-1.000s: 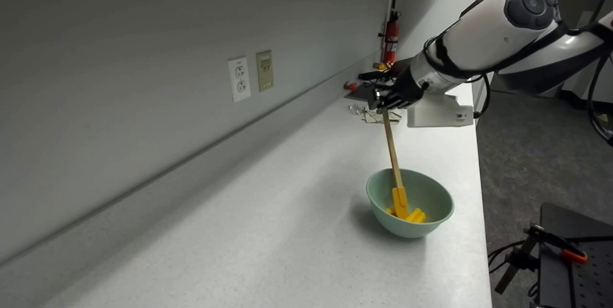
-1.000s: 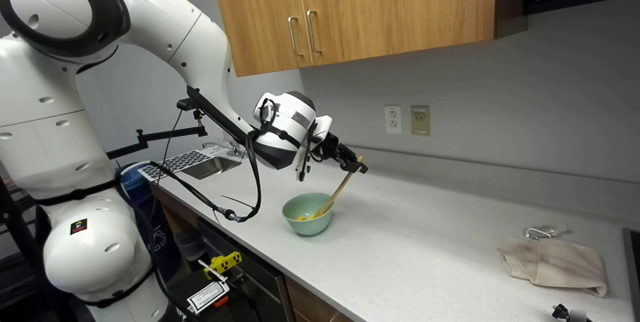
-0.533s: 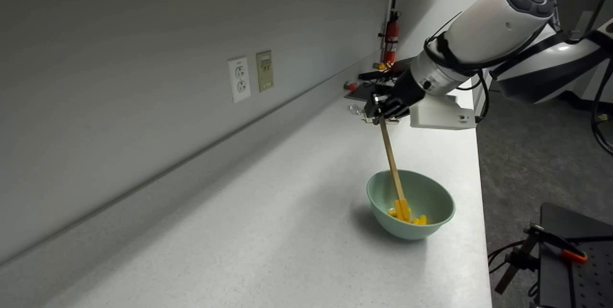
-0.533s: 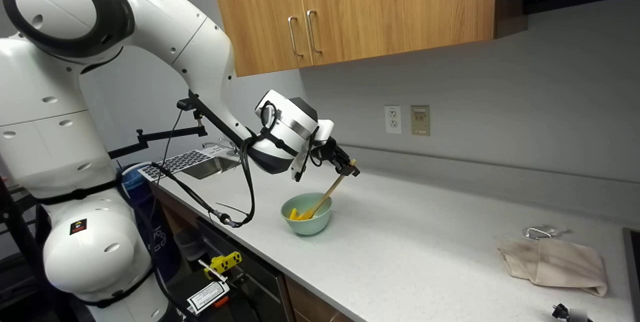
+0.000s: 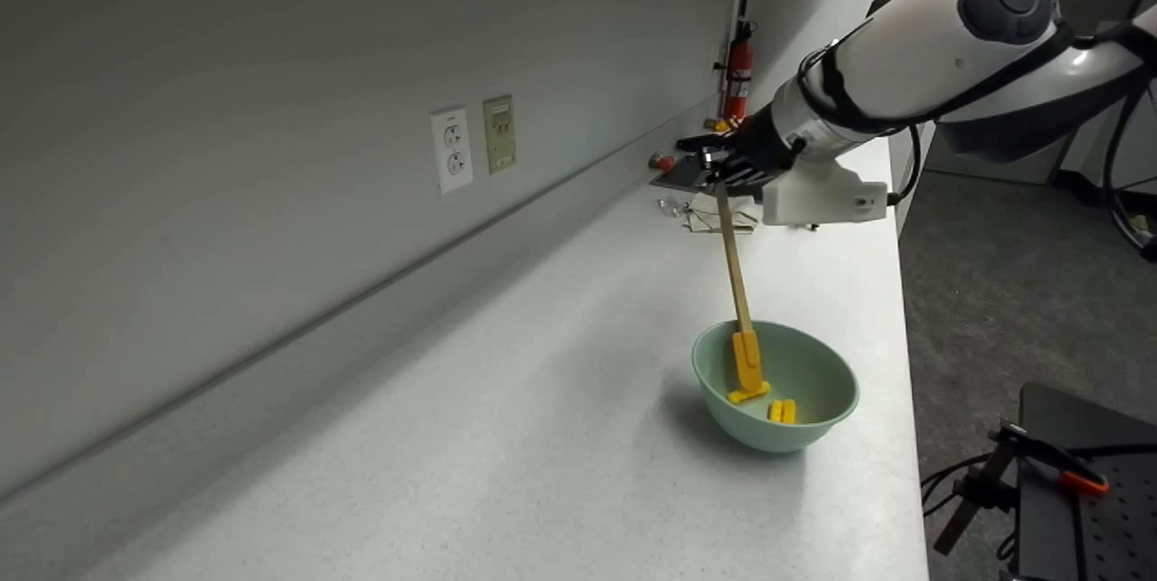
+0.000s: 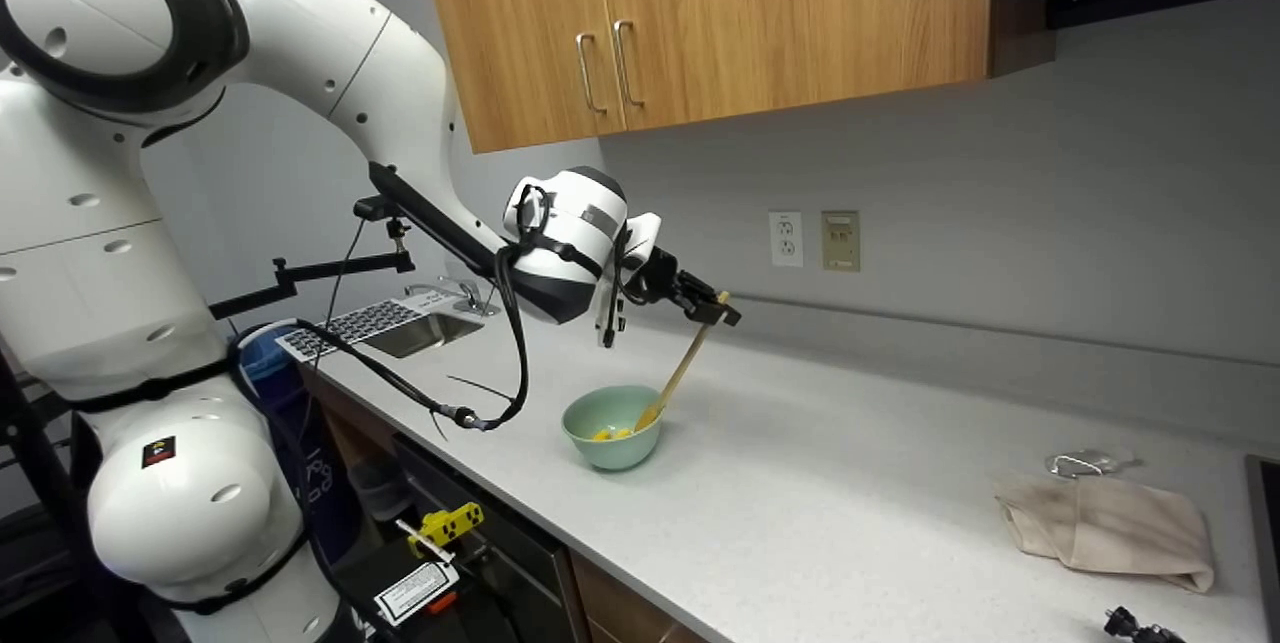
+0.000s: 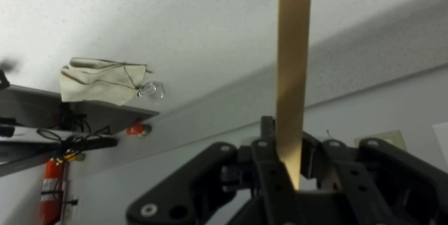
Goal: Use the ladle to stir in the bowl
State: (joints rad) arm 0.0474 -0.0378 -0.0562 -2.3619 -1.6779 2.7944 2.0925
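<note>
Bowl [image 5: 804, 373] as landmark: it stands upright on the worktop [image 5: 497, 454], near an edge. Nothing grips it. We suppose the spot suits the reach of the arm [image 6: 390, 88] and leaves room to sweep around.

Ladle [image 5: 738, 292]: head [image 5: 747, 360] low inside the bowl, off its middle; handle [image 5: 729, 238] slanting up and out over the bowl's rim. We cannot tell whether the handle rests on that rim. Claw [image 7: 289, 134]: clamped on the handle near its top, well above the bowl; in an exterior view the handle's tip [image 6: 723, 298] pokes out past it. Our reading: so high a hold lets the head reach the bowl's floor while the claw clears the rim. We take this for mid-stir. A hard push could slide the loose bowl, we judge.

Counts: one arm, one claw, one bowl, one ladle. In the bowl, three yellow pieces [image 5: 789, 411] that we can make out, one of them right at the head's end, touching or just under it, we cannot say; the rim may hide more. Well apart from the bowl: one cloth [image 6: 1110, 528], one clear thing [image 6: 1085, 464], one extinguisher [image 5: 738, 75]. Higher than the bowl: two wall plates, a white plate [image 6: 786, 239] and a tan plate [image 6: 840, 241].
</note>
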